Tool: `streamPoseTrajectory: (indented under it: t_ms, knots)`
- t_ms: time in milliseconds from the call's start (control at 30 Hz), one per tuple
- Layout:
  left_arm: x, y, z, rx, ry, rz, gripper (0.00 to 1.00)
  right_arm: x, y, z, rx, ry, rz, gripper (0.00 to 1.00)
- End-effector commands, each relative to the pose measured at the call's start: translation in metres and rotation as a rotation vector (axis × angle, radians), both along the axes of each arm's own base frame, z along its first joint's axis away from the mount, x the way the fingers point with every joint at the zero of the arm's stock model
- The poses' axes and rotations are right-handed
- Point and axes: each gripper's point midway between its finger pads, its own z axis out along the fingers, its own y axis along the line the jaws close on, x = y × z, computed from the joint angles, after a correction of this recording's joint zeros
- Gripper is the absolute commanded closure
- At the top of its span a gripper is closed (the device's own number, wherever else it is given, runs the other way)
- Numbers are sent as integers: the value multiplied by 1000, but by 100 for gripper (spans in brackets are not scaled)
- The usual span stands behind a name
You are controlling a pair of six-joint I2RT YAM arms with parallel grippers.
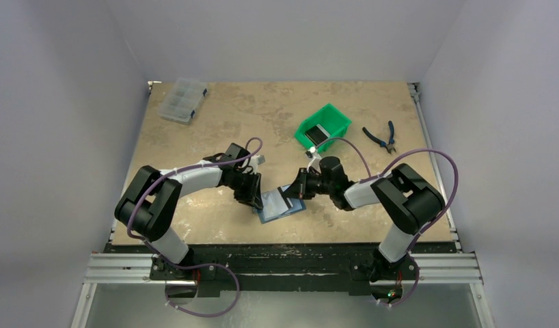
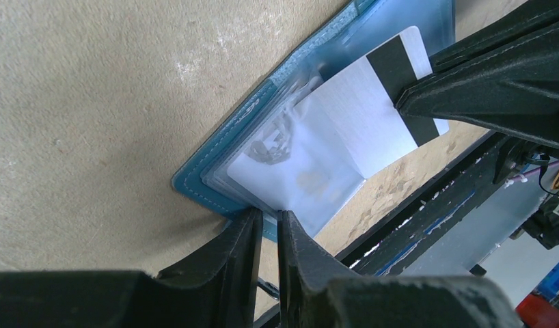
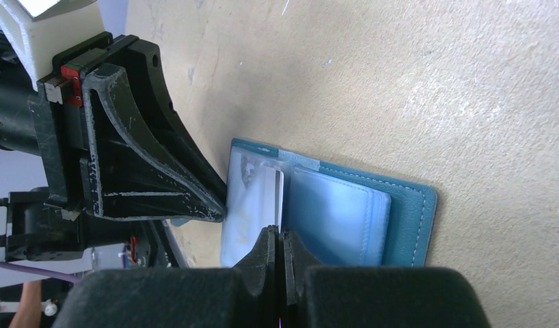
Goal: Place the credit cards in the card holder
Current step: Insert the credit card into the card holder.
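Closed on the striped trailing edge of a silvery-white plastic credit card (image 2: 359, 116), the right gripper's (image 3: 278, 236) jaws hold it seemingly partway inside a clear pocket of the teal-blue folding card holder (image 3: 406, 219), open on the beige counter (image 2: 92, 102), long axis across the push, while the left gripper's (image 2: 270, 225) near-closed jaws nip the holder's edge; next, probably a straight slide deeper.

Left arm (image 1: 188, 179) and right arm (image 1: 372, 191) both reach inward, wrists low, tips nearly meeting.
Left gripper (image 2: 270, 217): jaws a narrow slit apart, pinching the edge of the teal-blue folding card holder (image 2: 195, 183).
Right gripper (image 3: 277, 236): jaws pressed together on a silvery-white card with black stripe (image 2: 359, 116).
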Motion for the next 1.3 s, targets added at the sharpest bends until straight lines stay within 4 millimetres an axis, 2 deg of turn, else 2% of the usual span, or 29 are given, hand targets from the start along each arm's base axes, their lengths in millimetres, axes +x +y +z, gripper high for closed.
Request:
streamPoseTrajectory:
  t_ms: [0,333,667,867,1067,1267]
  knots:
    - [0,9,-19,77,-21,-29,80,20,-2,14,-28,-116,-15,100]
    - [1,9,-18,75,-23,-30,81,19,-7,13,-23,-119,-24,100]
    - [1,8,-18,73,-23,-31,81,26,-1,6,-7,-118,-38,100]
    - [1,8,-18,69,-22,-29,81,19,-2,2,28,-81,-59,100]
    - [0,8,-19,69,-19,-31,81,5,7,4,84,-28,-64,100]
    - [0,7,-18,63,-19,-33,81,-1,11,7,151,15,-100,100]
